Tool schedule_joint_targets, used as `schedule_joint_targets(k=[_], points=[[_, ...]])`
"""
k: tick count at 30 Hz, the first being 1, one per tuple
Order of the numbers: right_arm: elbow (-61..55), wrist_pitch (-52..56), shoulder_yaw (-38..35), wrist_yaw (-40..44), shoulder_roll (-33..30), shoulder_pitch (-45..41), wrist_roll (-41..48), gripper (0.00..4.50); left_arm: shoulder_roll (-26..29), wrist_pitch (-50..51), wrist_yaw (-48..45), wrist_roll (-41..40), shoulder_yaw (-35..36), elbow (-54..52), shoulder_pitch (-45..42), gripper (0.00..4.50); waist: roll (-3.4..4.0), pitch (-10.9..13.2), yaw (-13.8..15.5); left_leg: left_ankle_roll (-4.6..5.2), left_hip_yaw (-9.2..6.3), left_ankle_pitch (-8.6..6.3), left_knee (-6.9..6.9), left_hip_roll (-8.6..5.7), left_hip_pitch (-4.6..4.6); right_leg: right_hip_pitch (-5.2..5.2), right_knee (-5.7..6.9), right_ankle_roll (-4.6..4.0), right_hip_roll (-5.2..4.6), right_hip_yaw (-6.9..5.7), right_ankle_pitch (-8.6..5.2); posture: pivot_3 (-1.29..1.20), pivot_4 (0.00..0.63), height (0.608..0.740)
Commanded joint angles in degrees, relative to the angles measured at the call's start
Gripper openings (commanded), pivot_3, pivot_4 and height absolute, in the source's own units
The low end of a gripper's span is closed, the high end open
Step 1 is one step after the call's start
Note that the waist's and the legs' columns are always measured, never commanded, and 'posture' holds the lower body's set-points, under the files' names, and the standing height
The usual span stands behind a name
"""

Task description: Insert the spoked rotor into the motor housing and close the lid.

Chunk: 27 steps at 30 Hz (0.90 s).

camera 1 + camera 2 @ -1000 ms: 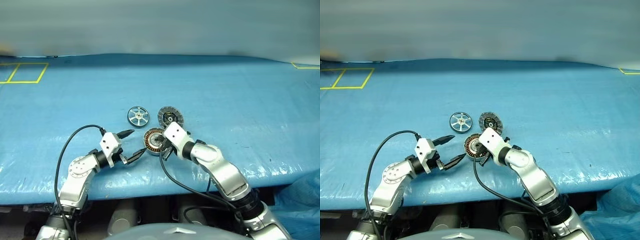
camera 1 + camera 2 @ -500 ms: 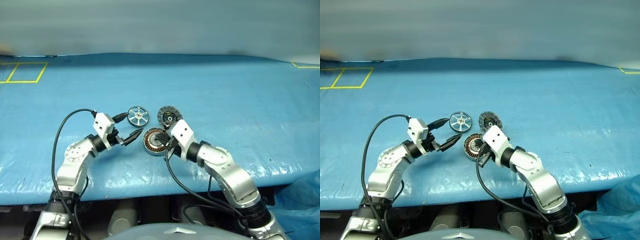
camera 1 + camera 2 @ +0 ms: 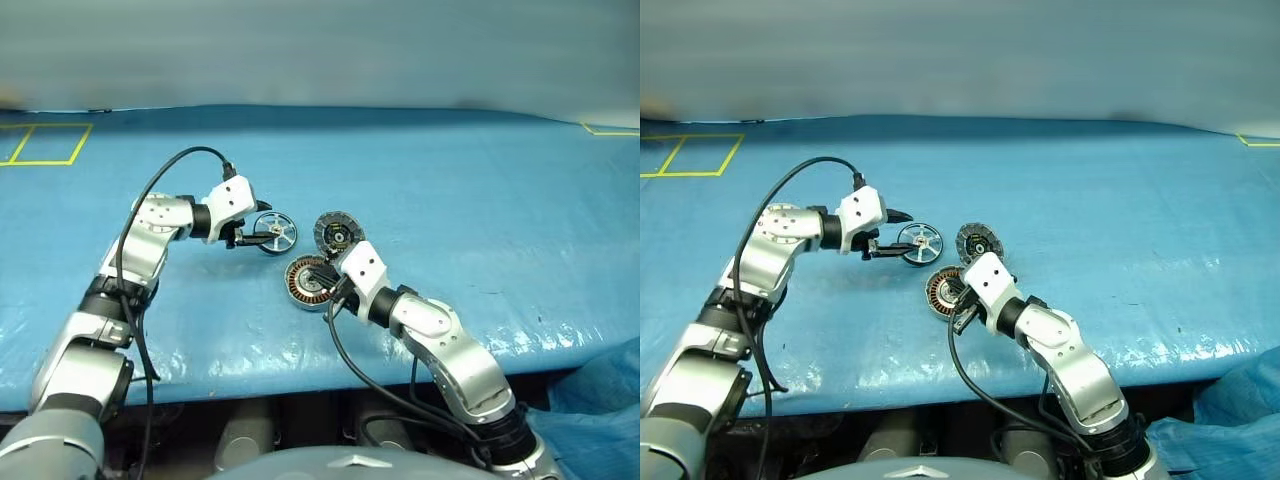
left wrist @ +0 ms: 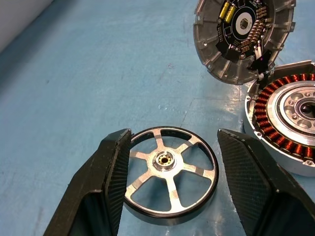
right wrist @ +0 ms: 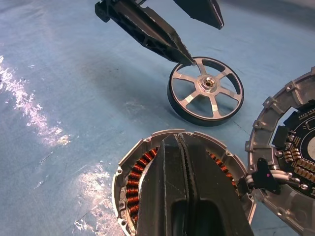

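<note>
Spoked rotor (image 4: 170, 173): one. It lay flat on the blue tarpaulin (image 3: 480, 190), six silver spokes around a small hub, with a thin dark rim.

Motor housing (image 4: 290, 120): one, beside the rotor on the robot's side, with copper-orange windings ringing a silvery centre. In the left wrist view the frame edge cut it off.

Lid (image 4: 243, 37): one, just beyond the housing. Its circuit-and-rib face was up; its near edge looked to touch the housing's rim, though whether it rested on it or only beside it could not be told.

Left gripper (image 4: 172, 184): one. Its two black fingers stood apart, one on each side of the rotor. The near finger was still above the rim and the other stood a little clear, so nothing was gripped.

Right gripper (image 5: 179, 147): one. Its fingers were pressed together with nothing between them, over the housing's centre. Whether the tips touched it was hidden by the fingers themselves.

Yellow tape outlines (image 3: 40, 145): two showing, at the far corners of the tarpaulin, both partly cut off.
</note>
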Motion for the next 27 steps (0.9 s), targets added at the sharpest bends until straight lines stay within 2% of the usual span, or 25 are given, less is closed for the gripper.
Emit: schedule_joint_targets(k=[1, 7, 13, 27], points=[[-0.30, -2.72, 0.06, -1.32, 1.10, -0.39, -0.74, 0.00, -0.06, -4.70, -3.23, 5.08, -3.24, 8.23, -5.58, 2.89, -0.01, 0.01, -0.02, 0.00, 0.01, 0.00, 0.00, -0.01, -0.01, 0.00, 0.00, 0.01, 0.01, 0.01, 0.00, 0.00, 0.150, 0.740], [0.30, -4.92, 0.46, -3.05, 2.82, 0.61, -1.60, 0.00, -4.01, -11.83, -3.53, 10.55, -6.63, 21.42, -12.85, 2.89, -0.17, 0.10, 0.08, 0.05, 0.00, -0.02, 0.02, -0.02, -0.07, -0.02, 0.02, 0.11, 0.07, 0.08, -0.02, 0.00, 0.150, 0.740], [0.39, -5.77, 0.24, -3.60, 3.17, 1.56, -2.05, 0.00, -6.46, -14.56, -2.53, 12.64, -6.59, 28.73, -14.13, 2.89, -0.24, 0.14, -0.14, 0.16, 0.03, -0.10, 0.10, -0.03, -0.14, -0.04, 0.01, 0.49, 0.06, 0.16, 0.06, 0.00, 0.150, 0.740], [0.12, -5.20, 0.24, -2.96, 2.55, 1.67, -2.20, 0.00, -5.33, -17.30, -0.52, 15.23, -5.43, 31.04, -11.01, 2.89, -0.27, 0.15, -1.24, 0.44, 0.02, -0.26, 0.34, 0.00, -0.07, 0.04, 0.15, 0.60, 0.05, 0.19, 0.11, 0.00, 0.150, 0.740]])
